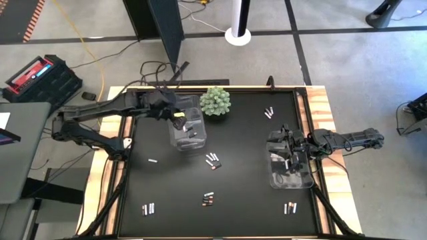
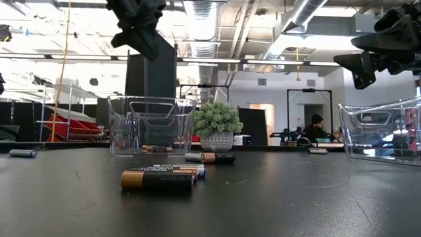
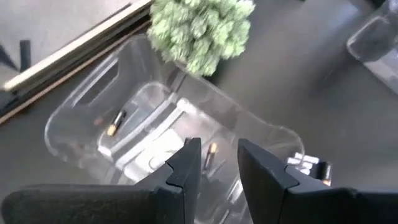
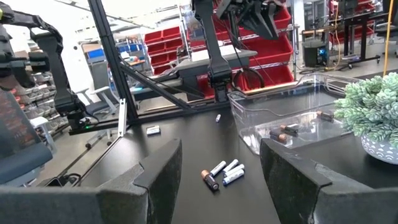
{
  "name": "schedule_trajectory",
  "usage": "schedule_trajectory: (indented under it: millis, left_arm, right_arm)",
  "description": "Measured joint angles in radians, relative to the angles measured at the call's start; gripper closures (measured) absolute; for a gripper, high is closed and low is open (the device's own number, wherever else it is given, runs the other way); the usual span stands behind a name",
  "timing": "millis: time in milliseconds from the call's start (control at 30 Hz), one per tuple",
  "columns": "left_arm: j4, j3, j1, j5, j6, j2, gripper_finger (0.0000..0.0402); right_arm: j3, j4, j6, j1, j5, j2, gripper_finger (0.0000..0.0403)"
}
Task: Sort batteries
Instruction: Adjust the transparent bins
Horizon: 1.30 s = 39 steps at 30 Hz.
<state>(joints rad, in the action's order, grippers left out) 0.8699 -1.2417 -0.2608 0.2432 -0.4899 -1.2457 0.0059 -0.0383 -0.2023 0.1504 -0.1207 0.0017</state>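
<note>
**Both arms above their bins, batteries spread on the bench**

You have the left gripper (image 1: pixel 179 119) hanging over the clear bin (image 1: pixel 187 131) on the left side, just beside the green plant (image 1: pixel 215 101). Its jaws stand a little apart and hold nothing. Inside this bin you can see a few dark batteries (image 3: pixel 116 122) with copper ends.

Your right gripper (image 1: pixel 292 155) is above the second clear bin (image 1: pixel 289 168) at the right edge of the bench (image 1: pixel 247 200). Its jaws are wide open and empty.

The other batteries lie loose on the bench: a small group (image 1: pixel 213 160) near the middle, one pale cell (image 1: pixel 153 161) alone at the left, groups of three or four along the near edge, and a few (image 1: pixel 269 112) at the far right. In the low view, a dark one with a copper end (image 2: pixel 158 180) lies nearest to the camera.
</note>
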Motion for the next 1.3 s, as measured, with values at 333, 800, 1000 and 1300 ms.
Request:
schedule_trajectory:
  millis: [333, 800, 1000, 1300]
  left_arm:
    - [0.031, 0.183, 0.128, 0.025, -0.299, 0.006, 0.0300]
    - [0.015, 0.250, 0.276, 0.104, -0.495, 0.010, 0.0300]
    - [0.056, 0.251, 0.276, 0.176, -0.464, 0.011, 0.0300]
    - [0.058, 0.251, 0.236, 0.153, -0.306, 0.010, 0.0300]
  right_arm:
    - [0.000, -0.009, 0.000, -0.013, -0.010, 0.000, 0.0168]
    - [0.111, -0.008, 0.027, -0.195, -0.252, 0.039, 0.0168]
    - [0.325, 0.242, -0.065, -0.240, -0.278, 0.235, 0.0172]
    - [0.743, 0.675, -0.416, -0.293, -0.293, 0.653, 0.0196]
